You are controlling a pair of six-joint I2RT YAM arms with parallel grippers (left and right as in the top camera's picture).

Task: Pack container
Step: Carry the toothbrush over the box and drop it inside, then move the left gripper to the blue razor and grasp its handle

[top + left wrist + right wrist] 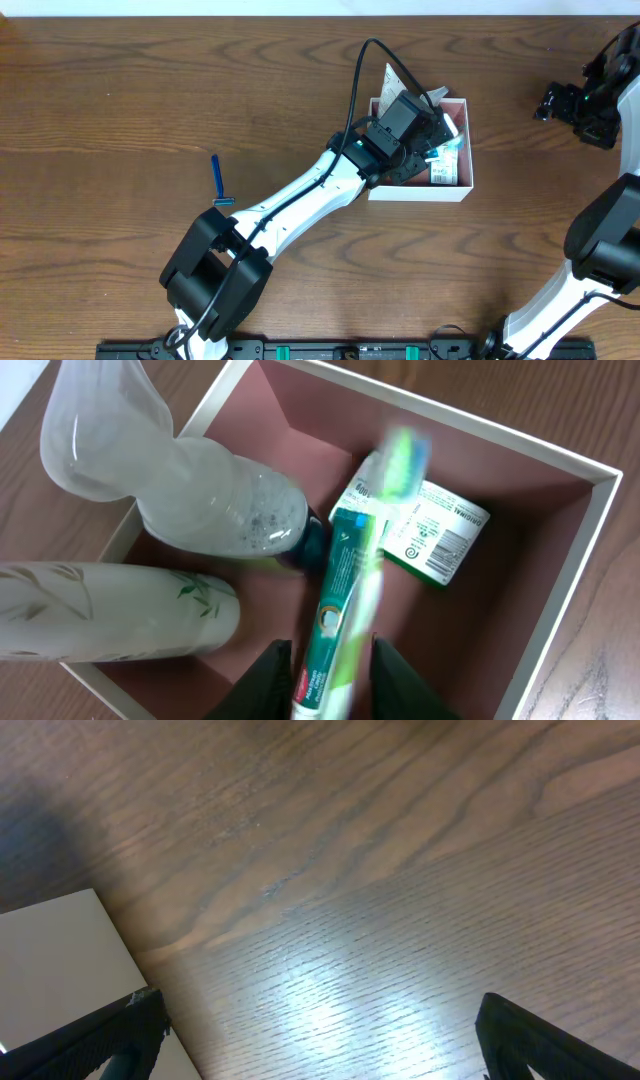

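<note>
Pink-lined container [420, 193] sits right of centre toward the tabletop's far edge. Left claw [332, 662] directly above it, letting go of toothpaste tube [340, 575], long axis pointing into the box. Right claw [568, 103] at the far-right corner, splayed wide, well apart.

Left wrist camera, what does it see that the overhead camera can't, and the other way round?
Only the left wrist camera shows the toothpaste tube. From above, the left arm covers it. Only the overhead camera shows the blue razor out on the table, and the right gripper far off to the side. Both show the container and the green-and-white soap packet in it.
</note>
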